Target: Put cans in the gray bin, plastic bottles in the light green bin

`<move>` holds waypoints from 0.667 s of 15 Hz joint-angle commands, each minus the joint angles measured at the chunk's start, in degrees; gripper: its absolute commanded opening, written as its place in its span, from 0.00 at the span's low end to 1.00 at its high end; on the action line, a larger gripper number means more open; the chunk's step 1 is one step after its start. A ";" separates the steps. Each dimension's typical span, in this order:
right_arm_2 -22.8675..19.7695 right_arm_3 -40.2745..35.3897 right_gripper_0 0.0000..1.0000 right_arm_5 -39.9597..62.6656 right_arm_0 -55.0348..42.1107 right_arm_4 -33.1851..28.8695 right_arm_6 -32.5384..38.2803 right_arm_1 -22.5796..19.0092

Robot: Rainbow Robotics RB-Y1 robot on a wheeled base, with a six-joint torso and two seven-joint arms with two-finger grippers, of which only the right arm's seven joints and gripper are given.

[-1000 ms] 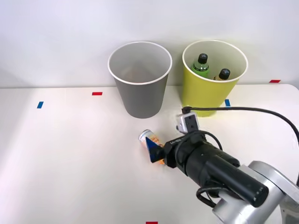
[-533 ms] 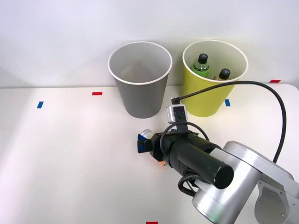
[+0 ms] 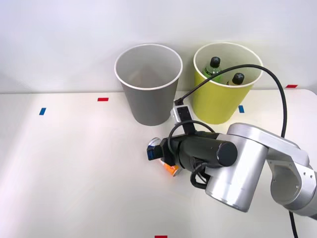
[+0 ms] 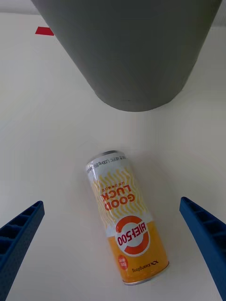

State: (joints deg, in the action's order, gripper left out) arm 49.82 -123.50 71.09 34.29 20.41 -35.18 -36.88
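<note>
The can (image 4: 126,218), orange and white with a red round mark, lies on its side on the white table in front of the gray bin (image 4: 127,51). My right gripper (image 4: 112,203) is open, with one blue finger on each side of the can and neither touching it. From the front, the gripper (image 3: 154,154) covers most of the can (image 3: 155,144), just ahead of the gray bin (image 3: 148,106). The light green bin (image 3: 218,106) stands to its right. In it are a green plastic bottle (image 3: 213,69) and a yellowish one (image 3: 237,79), both black-capped.
Small tape marks lie on the table: red (image 3: 102,99), blue (image 3: 42,111), red (image 3: 160,236) at the front edge. A black cable (image 3: 280,94) loops above my arm near the green bin. A wall stands behind the bins.
My right arm has swung left and its wrist has turned, bringing the gripper a little left over the can. The can and bins have not moved.
</note>
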 commanded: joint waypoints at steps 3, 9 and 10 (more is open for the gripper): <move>4.93 6.34 1.00 0.02 9.57 10.09 -1.47 -2.06; 14.87 13.63 1.00 0.02 22.40 18.96 -1.73 -2.76; 15.48 15.21 1.00 0.02 23.19 20.19 -1.82 -1.97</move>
State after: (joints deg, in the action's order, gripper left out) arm 64.56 -109.74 71.12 56.57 39.36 -36.95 -39.53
